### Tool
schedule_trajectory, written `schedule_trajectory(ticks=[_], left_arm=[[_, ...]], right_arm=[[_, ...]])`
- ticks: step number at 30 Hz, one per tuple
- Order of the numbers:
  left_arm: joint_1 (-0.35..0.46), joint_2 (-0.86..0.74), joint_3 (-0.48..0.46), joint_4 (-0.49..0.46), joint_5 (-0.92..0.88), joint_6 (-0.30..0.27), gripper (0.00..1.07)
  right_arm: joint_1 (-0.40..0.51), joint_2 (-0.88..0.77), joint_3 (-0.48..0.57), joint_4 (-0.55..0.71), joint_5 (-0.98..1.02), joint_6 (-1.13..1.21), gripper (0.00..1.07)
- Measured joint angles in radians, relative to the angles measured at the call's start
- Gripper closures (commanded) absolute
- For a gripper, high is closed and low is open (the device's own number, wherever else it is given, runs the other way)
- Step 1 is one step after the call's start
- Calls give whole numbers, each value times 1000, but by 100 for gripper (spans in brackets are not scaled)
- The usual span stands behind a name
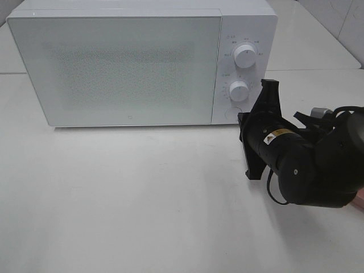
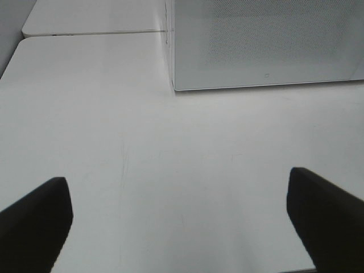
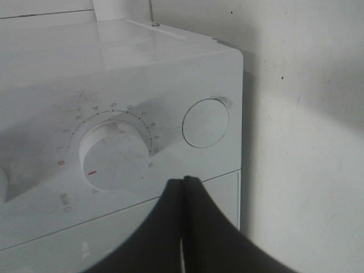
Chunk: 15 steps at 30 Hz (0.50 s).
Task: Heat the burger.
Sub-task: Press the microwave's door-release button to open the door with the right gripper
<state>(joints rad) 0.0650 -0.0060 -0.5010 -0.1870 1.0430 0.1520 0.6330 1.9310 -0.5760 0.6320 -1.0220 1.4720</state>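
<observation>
Microwave [image 1: 114,62], door closed, in the upper left of the high view. We see the right claw [image 3: 183,187] with its tips pressed together, holding nothing, close before the control panel and between the lower dial [image 3: 114,156] and the round button [image 3: 205,123]. The left claw [image 2: 179,216] hangs wide apart over the counter [image 2: 170,142]. The burger shows in no view; we judge that it may sit behind the door. To set the dial well, we would spread the tips, centre them on the knob, and twist without slipping onto the button.
</observation>
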Motion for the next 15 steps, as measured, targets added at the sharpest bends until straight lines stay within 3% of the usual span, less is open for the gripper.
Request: schedule_trajectory(ticks=[15], left_arm=[[0, 0, 0, 0, 0, 0, 11]], right_arm=[[-63, 91, -108, -39, 83, 17, 107]])
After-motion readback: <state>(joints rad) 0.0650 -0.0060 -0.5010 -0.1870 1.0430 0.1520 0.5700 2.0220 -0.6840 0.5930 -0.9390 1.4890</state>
